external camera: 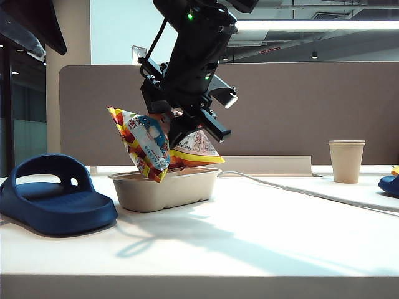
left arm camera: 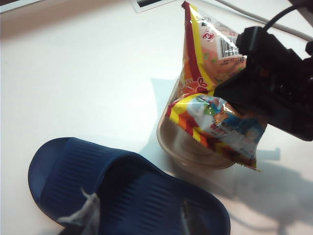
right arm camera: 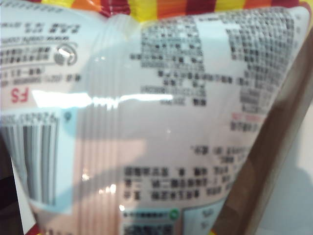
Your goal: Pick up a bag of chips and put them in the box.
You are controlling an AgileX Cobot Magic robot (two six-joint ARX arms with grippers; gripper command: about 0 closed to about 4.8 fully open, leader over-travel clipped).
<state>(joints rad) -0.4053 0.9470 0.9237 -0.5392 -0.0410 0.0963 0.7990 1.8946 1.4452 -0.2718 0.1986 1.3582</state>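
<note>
The bag of chips (external camera: 148,144), striped red, yellow and orange with a white-blue panel, hangs tilted over the beige box (external camera: 165,192). Its lowest corner reaches down to the box's rim. My right gripper (external camera: 179,128) comes down from above and is shut on the bag's middle, crumpling it. From the left wrist view the bag (left arm camera: 203,68) hangs over the box (left arm camera: 178,149), pinched by the black right gripper (left arm camera: 232,95). The right wrist view is filled by the bag's printed back (right arm camera: 146,122), and the jaws are hidden. My left gripper (left arm camera: 138,223) hovers open over a blue slipper.
A blue slipper (external camera: 53,196) lies left of the box, close to it (left arm camera: 122,191). A tall paper cup (external camera: 346,161) stands at the back right. A grey cable (external camera: 299,190) runs across the table behind the box. Another blue object (external camera: 389,182) shows at the right edge.
</note>
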